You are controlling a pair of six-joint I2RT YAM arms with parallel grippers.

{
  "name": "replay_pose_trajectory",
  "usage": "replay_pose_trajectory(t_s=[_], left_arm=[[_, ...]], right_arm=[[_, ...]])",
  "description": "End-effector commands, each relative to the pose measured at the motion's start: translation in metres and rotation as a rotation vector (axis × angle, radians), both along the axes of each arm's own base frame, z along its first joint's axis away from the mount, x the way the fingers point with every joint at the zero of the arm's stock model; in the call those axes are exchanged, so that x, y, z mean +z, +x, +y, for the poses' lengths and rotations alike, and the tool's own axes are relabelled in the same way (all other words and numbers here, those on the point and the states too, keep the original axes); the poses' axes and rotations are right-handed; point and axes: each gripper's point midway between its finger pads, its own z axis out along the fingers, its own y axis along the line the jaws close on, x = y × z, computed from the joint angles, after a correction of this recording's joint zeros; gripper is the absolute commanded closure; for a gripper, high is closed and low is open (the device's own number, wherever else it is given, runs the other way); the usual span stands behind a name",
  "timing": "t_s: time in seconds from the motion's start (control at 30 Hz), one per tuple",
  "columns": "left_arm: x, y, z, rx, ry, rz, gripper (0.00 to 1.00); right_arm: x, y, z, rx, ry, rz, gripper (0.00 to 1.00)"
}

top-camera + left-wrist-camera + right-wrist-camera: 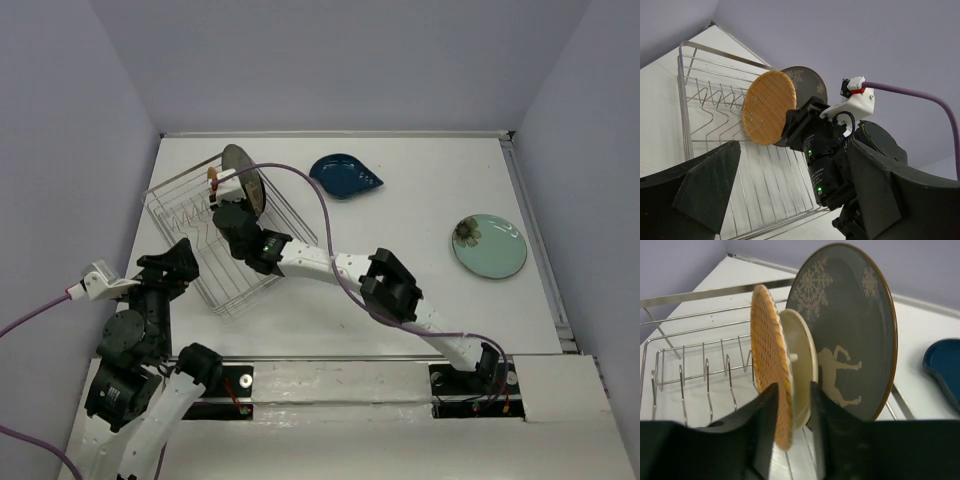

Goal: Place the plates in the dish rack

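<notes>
Orange plate (767, 355) | right end effector (792, 386) slightly parted, straddling its rim

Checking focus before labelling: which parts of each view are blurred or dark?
Top view: even, soft light, everything sharp. Left wrist: left fingers dark and blurred, orange plate crisp. Right wrist: right fingers a soft black mass, grey plate sharp.

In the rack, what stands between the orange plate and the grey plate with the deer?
The cream plate stands upright between the orange plate and the grey deer plate. The right wrist view shows this clearly.
</notes>
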Motion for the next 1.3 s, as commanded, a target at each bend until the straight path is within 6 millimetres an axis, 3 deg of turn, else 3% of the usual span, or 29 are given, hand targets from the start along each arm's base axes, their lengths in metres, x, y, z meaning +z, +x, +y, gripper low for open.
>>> replay_pose_trajectory(t_s=[0.0, 0.07, 0.13, 0.17, 0.2, 0.23, 0.27, 0.3, 0.37, 0.4, 0.47, 0.5, 0.53, 0.57, 0.6, 0.63, 0.67, 0.7, 0.73, 0.77, 0.87, 0.9, 0.97, 1.0, 1.07, 1.17, 1.27], left_arm=[[0.014, -0.003, 0.002, 0.002, -0.022, -0.047, 0.01], [0.014, -0.003, 0.001, -0.003, -0.021, -0.047, 0.01], [0.014, -0.003, 0.001, -0.004, -0.023, -0.051, 0.01], [0.014, -0.003, 0.001, -0.006, -0.020, -0.049, 0.01], [0.014, -0.003, 0.001, -0.007, -0.021, -0.051, 0.01], [0.014, -0.003, 0.000, -0.009, -0.021, -0.051, 0.01], [0.014, -0.004, 0.000, -0.013, -0.023, -0.055, 0.01], [0.015, -0.004, -0.001, -0.021, -0.022, -0.060, 0.01], [0.016, -0.004, -0.004, -0.037, -0.020, -0.066, 0.01], [0.017, -0.004, -0.008, -0.059, -0.014, -0.080, 0.01], [0.017, -0.003, -0.017, -0.107, 0.000, -0.092, 0.01], [0.018, -0.004, -0.019, -0.122, 0.001, -0.098, 0.01], [0.020, -0.004, -0.021, -0.136, 0.001, -0.105, 0.01], [0.019, -0.005, -0.022, -0.142, 0.001, -0.107, 0.01], [0.020, -0.007, -0.022, -0.152, -0.004, -0.117, 0.01], [0.020, -0.008, -0.023, -0.155, -0.006, -0.120, 0.01], [0.021, -0.009, -0.024, -0.167, -0.009, -0.127, 0.01], [0.022, -0.010, -0.025, -0.178, -0.009, -0.131, 0.01], [0.023, -0.011, -0.026, -0.183, -0.013, -0.138, 0.01], [0.023, -0.012, -0.026, -0.188, -0.012, -0.144, 0.01], [0.024, -0.014, -0.028, -0.203, -0.018, -0.152, 0.01], [0.025, -0.015, -0.027, -0.205, -0.021, -0.157, 0.01], [0.026, -0.017, -0.028, -0.214, -0.026, -0.165, 0.01], [0.026, -0.017, -0.028, -0.219, -0.026, -0.165, 0.01], [0.026, -0.017, -0.028, -0.218, -0.029, -0.162, 0.01], [0.029, -0.024, -0.024, -0.220, -0.048, -0.191, 0.01], [0.031, -0.025, -0.024, -0.226, -0.054, -0.200, 0.01]], right_arm=[[0.025, -0.001, -0.003, -0.009, 0.098, -0.003, 0.51], [0.041, -0.005, -0.006, 0.009, 0.117, -0.003, 0.41], [0.054, -0.009, -0.009, 0.024, 0.130, 0.000, 0.39], [0.076, -0.010, -0.016, 0.040, 0.166, 0.003, 0.39], [0.069, -0.010, -0.023, 0.044, 0.154, 0.026, 0.39], [0.094, -0.019, -0.031, 0.067, 0.217, 0.043, 0.39], [0.098, -0.008, -0.050, 0.047, 0.241, 0.061, 0.39], [0.069, -0.007, -0.067, 0.035, 0.209, 0.119, 0.39], [0.061, -0.002, -0.101, 0.004, 0.295, 0.197, 0.39], [0.048, 0.007, -0.154, -0.075, 0.303, 0.234, 0.39], [0.022, 0.013, -0.215, -0.203, 0.389, 0.327, 0.39], [0.038, 0.028, -0.276, -0.308, 0.481, 0.315, 0.39], [-0.013, 0.017, -0.319, -0.397, 0.452, 0.398, 0.39], [-0.028, 0.012, -0.349, -0.457, 0.523, 0.443, 0.40], [-0.017, 0.003, -0.386, -0.506, 0.598, 0.423, 0.40], [-0.028, -0.004, -0.418, -0.568, 0.636, 0.437, 0.41], [-0.067, -0.019, -0.475, -0.703, 0.661, 0.479, 0.42], [-0.054, -0.031, -0.501, -0.738, 0.717, 0.428, 0.42], [-0.059, -0.040, -0.541, -0.833, 0.745, 0.397, 0.42], [-0.078, -0.059, -0.560, -0.893, 0.713, 0.411, 0.42], [-0.080, -0.088, -0.607, -1.039, 0.683, 0.374, 0.42], [-0.086, -0.099, -0.631, -1.123, 0.681, 0.365, 0.42], [-0.100, -0.110, -0.648, -1.180, 0.727, 0.416, 0.35], [-0.108, -0.121, -0.672, -1.254, 0.781, 0.419, 0.33], [-0.117, -0.129, -0.685, -1.292, 0.840, 0.443, 0.31], [-0.123, -0.154, -0.724, -1.434, 0.825, 0.422, 0.28], [-0.134, -0.171, -0.742, -1.472, 0.816, 0.457, 0.27]])
